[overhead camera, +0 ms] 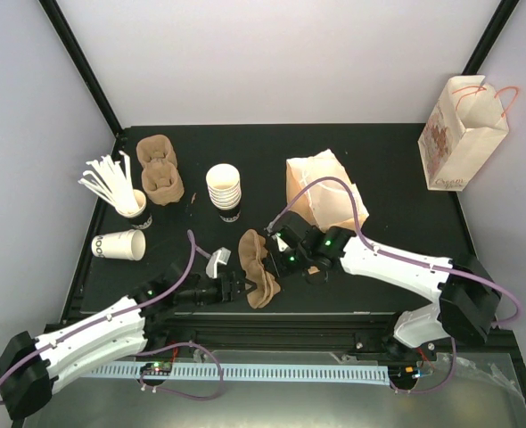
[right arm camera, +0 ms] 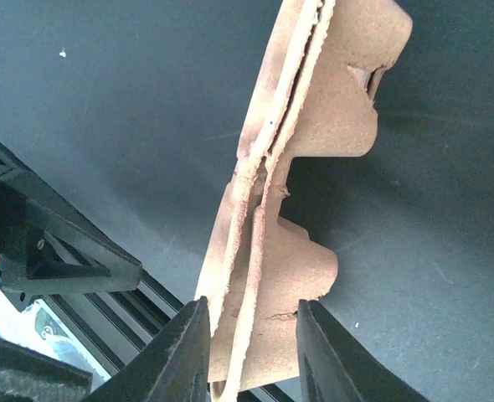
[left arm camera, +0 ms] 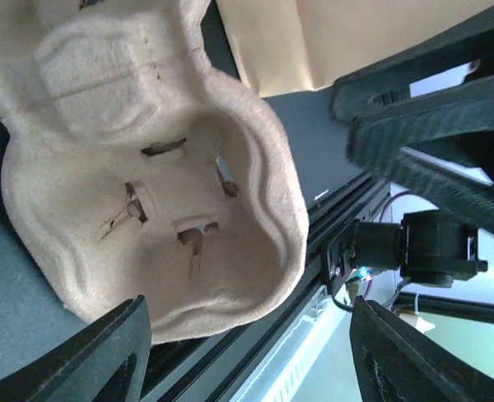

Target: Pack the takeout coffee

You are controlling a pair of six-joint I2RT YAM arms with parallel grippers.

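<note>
A stack of white paper cups (overhead camera: 225, 189) with a dark band stands mid-table, and one more cup (overhead camera: 119, 245) lies on its side at the left. No lids show. A brown pulp cup carrier (overhead camera: 261, 269) stands on edge near the table's front. My right gripper (overhead camera: 279, 252) reaches it from the right. In the right wrist view its jaws (right arm camera: 251, 308) have narrowed on the carrier's doubled rim (right arm camera: 259, 209). My left gripper (overhead camera: 242, 287) is just left of the carrier. Its fingers (left arm camera: 247, 310) stand wide apart, with the carrier's hollow face (left arm camera: 163, 167) ahead of them and not between them.
A cup with white stirrers (overhead camera: 120, 189) and a pile of brown carriers (overhead camera: 160, 169) sit at the back left. A tan paper bag (overhead camera: 325, 189) lies behind my right gripper. A printed white bag (overhead camera: 464, 134) stands at the far right. The table's front rail (overhead camera: 272, 334) is close.
</note>
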